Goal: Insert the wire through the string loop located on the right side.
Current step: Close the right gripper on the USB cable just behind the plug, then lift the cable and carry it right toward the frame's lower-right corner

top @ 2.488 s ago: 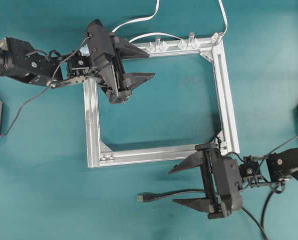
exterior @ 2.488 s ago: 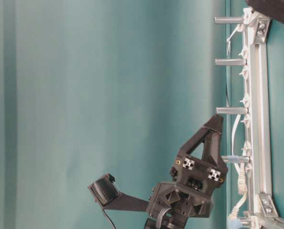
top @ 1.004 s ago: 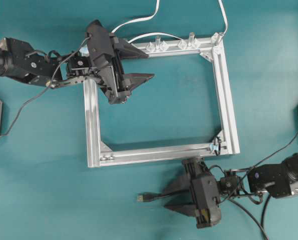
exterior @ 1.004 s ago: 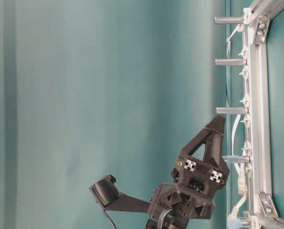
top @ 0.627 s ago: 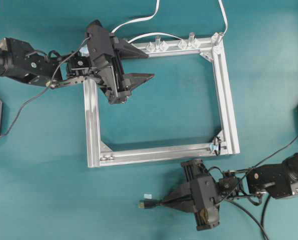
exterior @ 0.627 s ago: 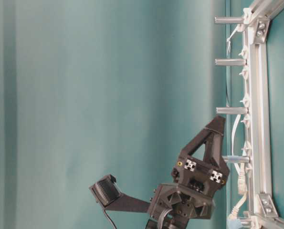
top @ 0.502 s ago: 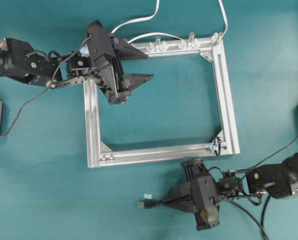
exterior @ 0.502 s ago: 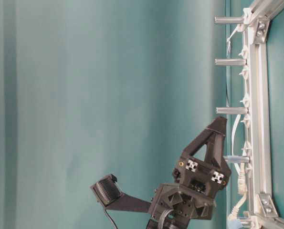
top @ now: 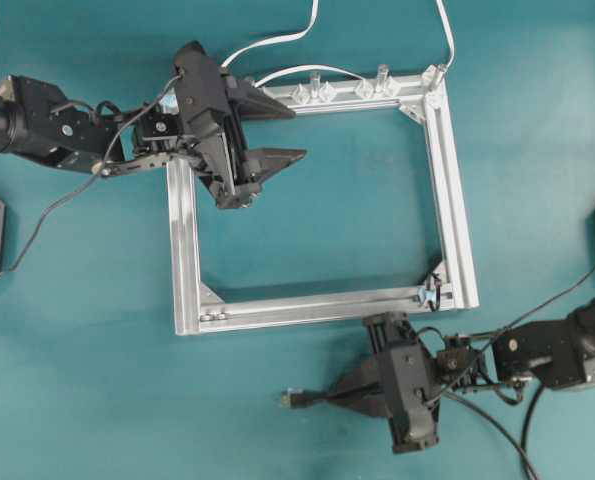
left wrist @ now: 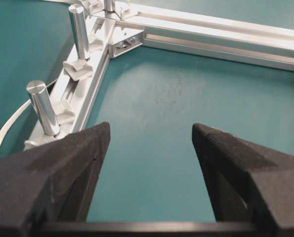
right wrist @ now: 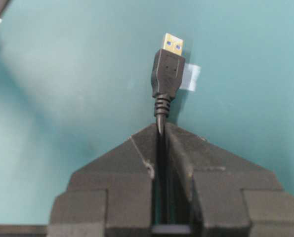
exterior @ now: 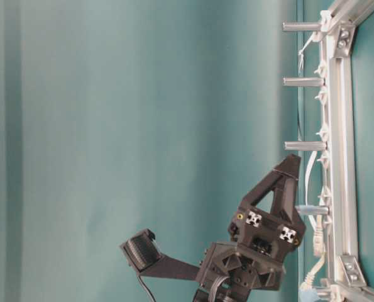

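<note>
The right end effector (top: 329, 393) is clamped on the wire (top: 312, 398), its two black fingers (right wrist: 137, 158) pressed together on the thin black cable just behind the plug. In the right wrist view the USB plug (right wrist: 167, 66) sticks out beyond the fingertips, its metal tip showing blue inside, with a small pale tag (right wrist: 190, 77) just beside the plug body. From overhead, this end effector lies below the bottom bar of the silver aluminium frame (top: 182, 250) and points toward the left of the view, with the plug over the teal worktop (top: 87, 380).

The string loop (top: 432, 290) sits at the frame's lower right corner, a small dark knot with a light-blue mark, apart from the plug, up and to its right.

The left end effector (top: 295, 130) is held with its jaws spread wide and nothing between them, over the frame's upper left corner. Its wrist view shows the bare worktop between the two pads, and beyond them a row of short metal posts (left wrist: 43, 106) standing on the frame rail. White cables (top: 277, 40) run off from the top bar.
</note>
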Controlling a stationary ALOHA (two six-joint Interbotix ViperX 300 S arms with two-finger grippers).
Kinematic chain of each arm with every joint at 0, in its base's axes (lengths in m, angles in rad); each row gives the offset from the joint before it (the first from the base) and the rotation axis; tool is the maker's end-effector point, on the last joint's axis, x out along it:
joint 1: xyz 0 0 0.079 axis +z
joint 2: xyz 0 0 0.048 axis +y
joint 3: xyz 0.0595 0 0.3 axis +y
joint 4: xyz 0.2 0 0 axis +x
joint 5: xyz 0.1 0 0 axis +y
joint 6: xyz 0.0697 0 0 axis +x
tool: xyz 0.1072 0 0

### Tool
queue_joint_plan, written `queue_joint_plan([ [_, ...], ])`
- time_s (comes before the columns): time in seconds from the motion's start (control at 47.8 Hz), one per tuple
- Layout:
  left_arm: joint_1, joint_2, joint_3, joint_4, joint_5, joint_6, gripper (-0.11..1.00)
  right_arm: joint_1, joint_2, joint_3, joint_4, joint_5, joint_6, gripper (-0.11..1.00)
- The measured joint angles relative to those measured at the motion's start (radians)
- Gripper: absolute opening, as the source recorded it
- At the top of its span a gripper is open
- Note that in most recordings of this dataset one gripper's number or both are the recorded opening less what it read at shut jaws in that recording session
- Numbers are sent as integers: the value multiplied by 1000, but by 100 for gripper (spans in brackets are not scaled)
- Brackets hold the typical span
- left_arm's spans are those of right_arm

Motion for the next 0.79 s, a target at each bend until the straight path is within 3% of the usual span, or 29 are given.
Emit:
queue_joint_plan([
  [0.293,0,0,0,0,-2,0,73,-25,-140,5,3,112,-104,7],
  [0.795,0,0,-2,-2,0,2,73,-38,-181,9,0,170,-109,7],
])
